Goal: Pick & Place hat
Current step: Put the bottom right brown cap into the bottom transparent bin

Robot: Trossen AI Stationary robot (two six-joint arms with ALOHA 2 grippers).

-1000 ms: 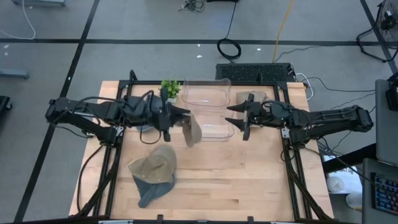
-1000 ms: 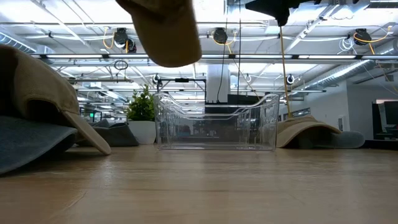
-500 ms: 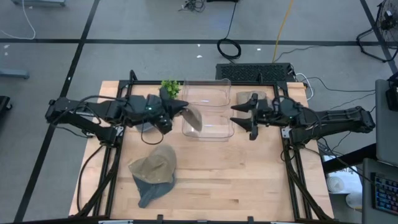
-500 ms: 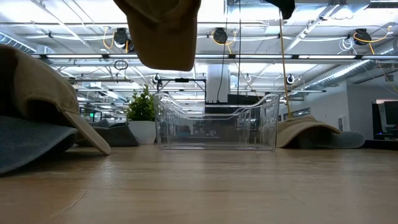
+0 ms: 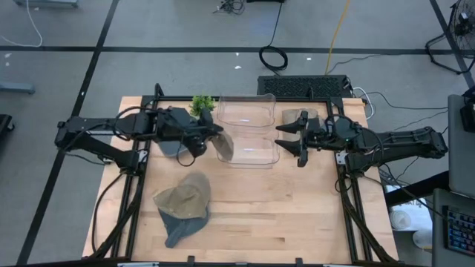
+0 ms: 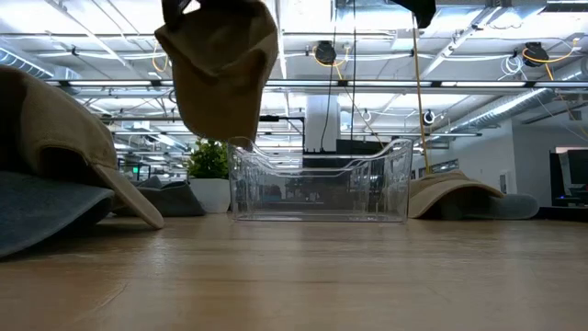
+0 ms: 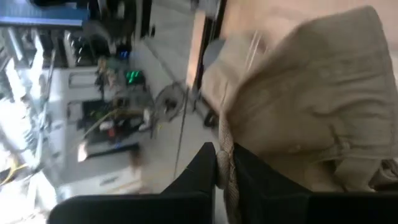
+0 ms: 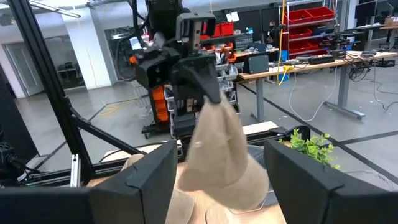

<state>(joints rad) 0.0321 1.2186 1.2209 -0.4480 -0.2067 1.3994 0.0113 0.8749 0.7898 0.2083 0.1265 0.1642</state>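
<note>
Hung from the left gripper [image 5: 210, 138], above the 9 o'clock rim of the clear bin [image 5: 247, 130]: a tan hat [image 5: 223, 146], pinched by one thin edge of cloth between closed fingers, crown drooping below the pinch. Seen in the low view as a limp, folded shape [image 6: 220, 69] dangling well above the table. Judged light and soft, likely to swing, twist and sag under any quick move; not fragile, not slippery, but liable to catch on the bin wall if let down carelessly. Best held at the brim or a seam, as now, where the fabric is doubled and stiffer.

Held level just off the bin's 3 o'clock side: the right gripper [image 5: 295, 139], fingers apart, gripping nothing.

Spread beneath: a pale wooden table [image 5: 297, 215], framed in black rails. Lying at about 7 o'clock from the bin, well apart: a second hat [image 5: 184, 206], tan over grey. Resting behind the right arm at 2 o'clock: another cap [image 5: 293, 116]. Standing at 10 o'clock: a small green plant [image 5: 202, 104]. Beyond: an open workshop with ceiling lights, benches and cables on a grey floor.
</note>
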